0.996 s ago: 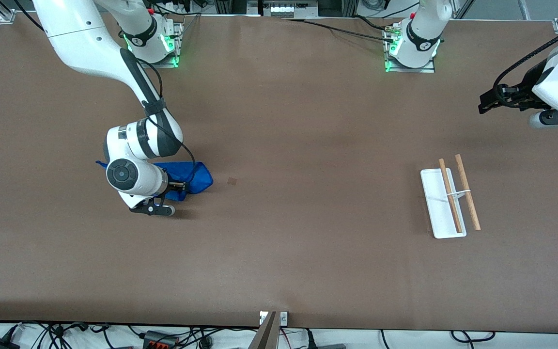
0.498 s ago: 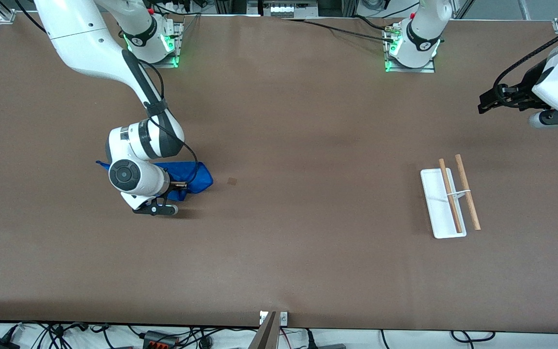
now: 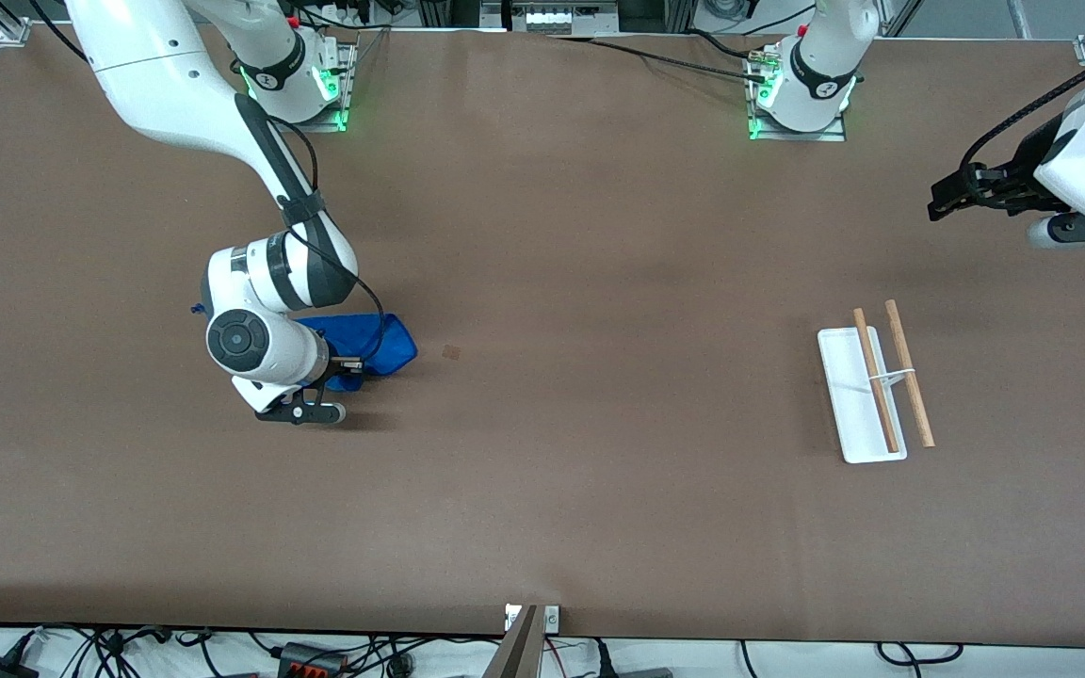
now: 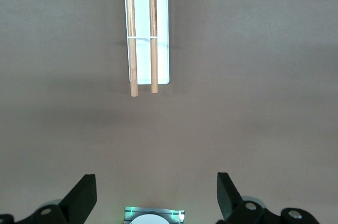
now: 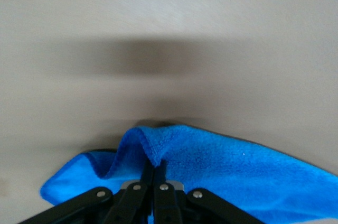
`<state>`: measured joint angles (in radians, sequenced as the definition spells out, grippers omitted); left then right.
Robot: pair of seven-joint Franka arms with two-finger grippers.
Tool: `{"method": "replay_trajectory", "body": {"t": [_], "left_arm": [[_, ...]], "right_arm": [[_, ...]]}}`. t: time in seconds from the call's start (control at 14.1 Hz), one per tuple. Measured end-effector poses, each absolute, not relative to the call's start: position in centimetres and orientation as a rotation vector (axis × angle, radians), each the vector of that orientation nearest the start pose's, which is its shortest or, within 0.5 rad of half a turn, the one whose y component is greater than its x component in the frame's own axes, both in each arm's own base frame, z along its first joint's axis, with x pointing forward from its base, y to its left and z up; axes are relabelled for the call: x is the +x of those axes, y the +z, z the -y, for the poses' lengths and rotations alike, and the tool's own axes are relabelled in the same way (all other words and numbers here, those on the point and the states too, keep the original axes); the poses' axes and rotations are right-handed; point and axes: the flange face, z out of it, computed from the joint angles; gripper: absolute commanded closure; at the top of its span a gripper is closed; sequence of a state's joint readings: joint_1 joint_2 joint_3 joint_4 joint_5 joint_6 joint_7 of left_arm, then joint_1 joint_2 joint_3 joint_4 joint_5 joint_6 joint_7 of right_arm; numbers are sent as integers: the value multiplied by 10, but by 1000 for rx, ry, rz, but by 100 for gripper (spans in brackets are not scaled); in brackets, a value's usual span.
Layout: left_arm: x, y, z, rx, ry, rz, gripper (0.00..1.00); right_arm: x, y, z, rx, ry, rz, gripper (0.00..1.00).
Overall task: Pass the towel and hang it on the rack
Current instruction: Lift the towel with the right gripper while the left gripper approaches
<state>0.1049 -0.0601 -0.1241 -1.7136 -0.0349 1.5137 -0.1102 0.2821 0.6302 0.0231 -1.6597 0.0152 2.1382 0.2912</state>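
The bright blue towel [image 3: 384,341] lies crumpled on the brown table toward the right arm's end, partly hidden under the right arm's wrist. In the right wrist view my right gripper [image 5: 154,165] is shut on a raised fold of the towel [image 5: 222,166], fingers pressed together. The rack [image 3: 846,377], a white tray base with two wooden rods [image 3: 910,377] on a thin stand, sits toward the left arm's end. My left gripper [image 3: 946,200] hangs open in the air near that end of the table and waits. Its wrist view shows the rack [image 4: 162,34] and wide-apart fingers [image 4: 84,195].
A small dark mark [image 3: 451,352] is on the table beside the towel. The arm bases [image 3: 797,104] stand along the table's edge farthest from the front camera. Cables lie off the edge nearest that camera.
The right gripper has closed onto the towel's fold. The towel has bunched slightly toward the gripper, and its corner under the wrist has drawn in. The left arm has not moved.
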Motion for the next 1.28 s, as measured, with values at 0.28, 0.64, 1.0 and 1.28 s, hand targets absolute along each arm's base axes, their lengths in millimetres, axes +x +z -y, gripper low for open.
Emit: {"method": "replay_trajectory", "body": {"t": [0.28,0.64,1.0,1.28], "left_arm": [[525,585,14,-3150,224,151,0],[526,584,13,-3150,232,154,0],[530,574,7,-3157,264,112,0],[550,538,-8,-3180,315,-205,0]], "right_arm": [[644,360,-281,-3076,237,187,100],[620,490,-366,-2817,142,252,100],[583,534,-465,-2565,-65,282,100],[556,554,-520,-2433,-191,167,100]]}}
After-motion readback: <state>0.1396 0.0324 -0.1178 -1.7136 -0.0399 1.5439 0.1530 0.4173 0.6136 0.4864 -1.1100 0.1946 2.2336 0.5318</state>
